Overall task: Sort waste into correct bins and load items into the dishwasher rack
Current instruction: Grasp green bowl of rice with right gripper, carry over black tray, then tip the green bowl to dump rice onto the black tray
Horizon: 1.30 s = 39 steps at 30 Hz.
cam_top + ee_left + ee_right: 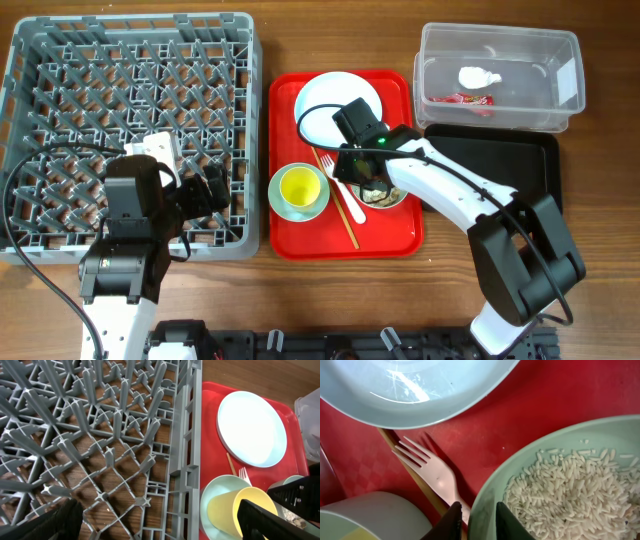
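Closest beneath the overhead camera were my two arms. My left gripper (205,190) hung over the rack's (130,22) right edge, forearm coming up from the near table side. My right arm (450,195) stretched leftward, elbow bent, with the right gripper (365,178) down at the bowl of rice (378,196) on the red tray (390,235).

From the left wrist, my fingers (50,522) stood spread wide above the pegs (115,425). The yellow cup (240,510) sat in the second bowl (217,490), with the plate (252,427) beyond.

From the right wrist, my fingertips (452,520) were closing on that bowl's rim, one inside and one outside, beside the fork (435,472) and a chopstick (426,493).
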Tool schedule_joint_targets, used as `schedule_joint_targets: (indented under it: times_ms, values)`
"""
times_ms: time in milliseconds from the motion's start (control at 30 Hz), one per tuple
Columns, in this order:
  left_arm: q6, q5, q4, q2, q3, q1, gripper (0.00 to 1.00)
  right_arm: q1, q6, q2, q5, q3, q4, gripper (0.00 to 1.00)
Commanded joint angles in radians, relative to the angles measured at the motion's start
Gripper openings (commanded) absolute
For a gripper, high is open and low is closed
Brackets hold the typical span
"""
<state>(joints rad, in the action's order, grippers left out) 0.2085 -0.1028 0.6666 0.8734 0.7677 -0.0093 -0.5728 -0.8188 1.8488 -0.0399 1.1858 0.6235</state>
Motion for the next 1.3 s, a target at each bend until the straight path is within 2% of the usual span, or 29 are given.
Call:
schedule_joint_targets:
  times_ms: [0, 100, 233, 367, 600, 733, 900, 1133, 1167, 1267]
  values:
    - [0.009, -0.016, -0.002, 0.003, 0.014, 0.002, 1.0, -0.004, -0.023, 0.034, 0.026, -0.002, 0.018, 0.2]
    - [0.009, -0.016, -0.003, 0.003, 0.014, 0.002, 1.0, -0.004, -0.022, 0.05, 0.025, -0.002, 0.024, 0.15]
    - [0.009, -0.016, -0.002, 0.003, 0.014, 0.002, 1.0, -0.004, -0.018, 0.048, 0.005, 0.002, 0.024, 0.04]
    - [0.009, -0.016, -0.002, 0.003, 0.014, 0.002, 1.0, 0.003, 0.02, 0.009, -0.001, 0.045, 0.071, 0.04]
    - [0.009, -0.016, -0.003, 0.003, 0.014, 0.002, 1.0, 0.092, 0.183, -0.195, -0.026, 0.106, 0.161, 0.04]
    - [0.009, -0.016, -0.003, 0.003, 0.014, 0.002, 1.0, 0.236, 0.293, -0.294, -0.209, 0.106, 0.175, 0.04]
    - [0.009, -0.016, -0.003, 0.003, 0.014, 0.002, 1.0, 0.436, 0.356, -0.297, -0.411, 0.089, 0.185, 0.04]
    - [0.009, -0.016, -0.003, 0.003, 0.014, 0.002, 1.0, 0.703, 0.488, -0.294, -0.708, -0.032, 0.17, 0.04]
    - [0.009, -0.016, -0.003, 0.003, 0.014, 0.002, 1.0, 0.768, 0.506, -0.294, -0.812, -0.085, 0.134, 0.04]
    - [0.009, -0.016, -0.003, 0.003, 0.014, 0.002, 1.0, 0.834, 0.504, -0.293, -0.933, -0.15, 0.061, 0.04]
